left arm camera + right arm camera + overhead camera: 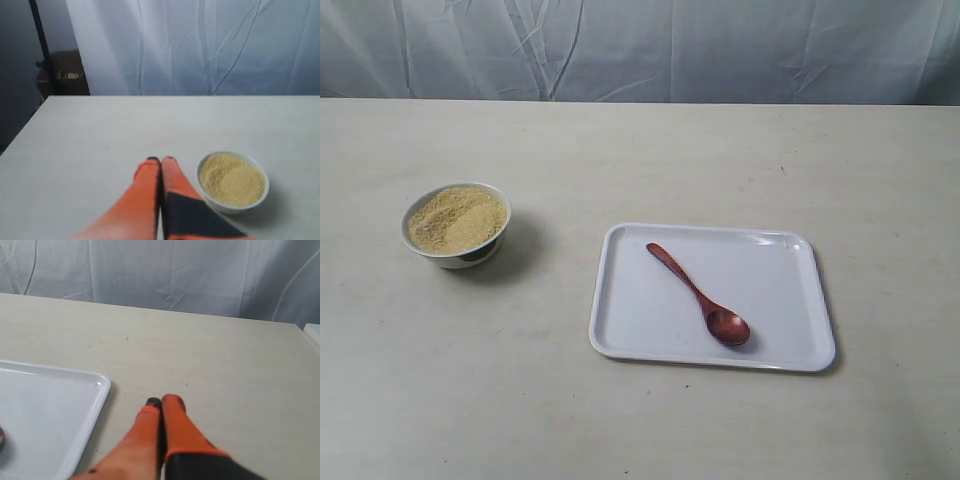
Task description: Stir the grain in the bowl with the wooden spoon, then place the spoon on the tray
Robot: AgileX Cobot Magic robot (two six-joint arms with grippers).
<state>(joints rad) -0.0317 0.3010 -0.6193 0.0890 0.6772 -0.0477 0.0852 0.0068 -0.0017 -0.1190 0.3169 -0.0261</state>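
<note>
The reddish-brown wooden spoon (700,295) lies on the glossy white tray (770,290), handle free for grasping. The small white bowl (435,258) of tan grain (457,218) sits near the bench's (720,150) left edge. The left gripper (160,160) and right gripper (161,401) are pinched together, empty.

The right wrist view's edge cuts off the tray (50,410) and nearly all the wooden spoon (1,437).

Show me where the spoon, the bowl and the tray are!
wooden spoon (699,294): exterior view, middle of its handle.
bowl (448,259): exterior view, front outer wall.
tray (770,290): exterior view, bare floor of it.
</note>
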